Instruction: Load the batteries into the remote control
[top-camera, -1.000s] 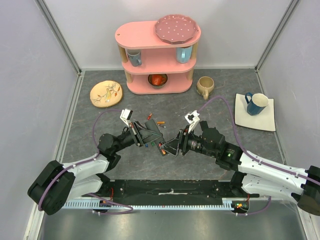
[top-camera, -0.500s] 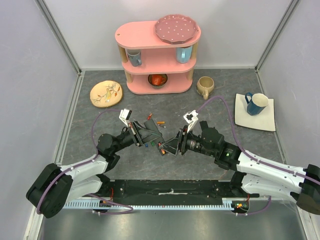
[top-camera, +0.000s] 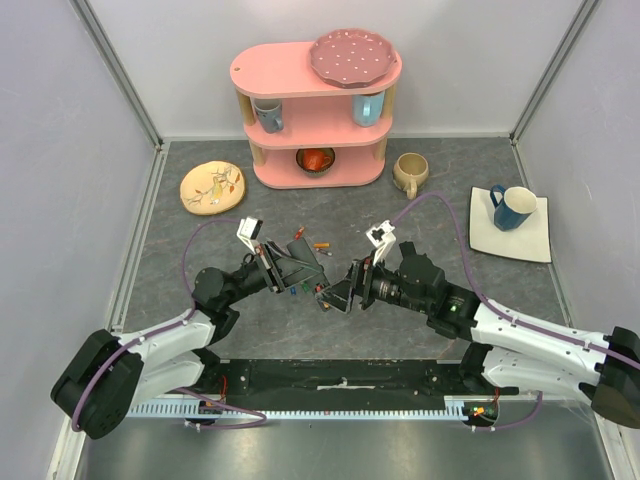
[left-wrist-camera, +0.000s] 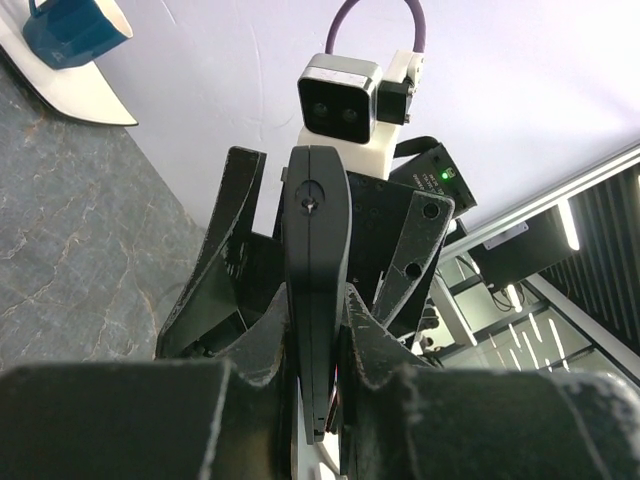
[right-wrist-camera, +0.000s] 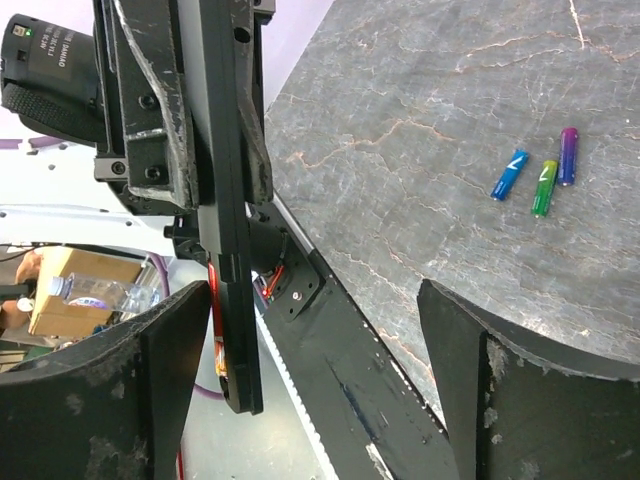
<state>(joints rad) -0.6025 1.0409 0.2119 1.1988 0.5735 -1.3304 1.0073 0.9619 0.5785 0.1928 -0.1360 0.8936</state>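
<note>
1. You are pinching the remote control (left-wrist-camera: 317, 250) edge-on in the left gripper (left-wrist-camera: 318, 345), its jaws pressed against the broad faces, with the bar raised off the counter (right-wrist-camera: 420, 100).
2. Your right gripper (right-wrist-camera: 315, 340) is hovering just beside the remote's end, jaws spread wide with nothing between them.
3. The loose batteries (right-wrist-camera: 545, 180) are lying on the counter, apart from the remote. Blue, green and purple ones are sitting side by side.
4. The recess is showing edge-on in the right wrist view, with an orange-red cell in it.
5. For the next cell, you are looking to pinch it across its middle, bring it lengthwise to the recess, and press one end in first.
6. The left clamp is needing firm pressure so the bar is not twisting.
</note>
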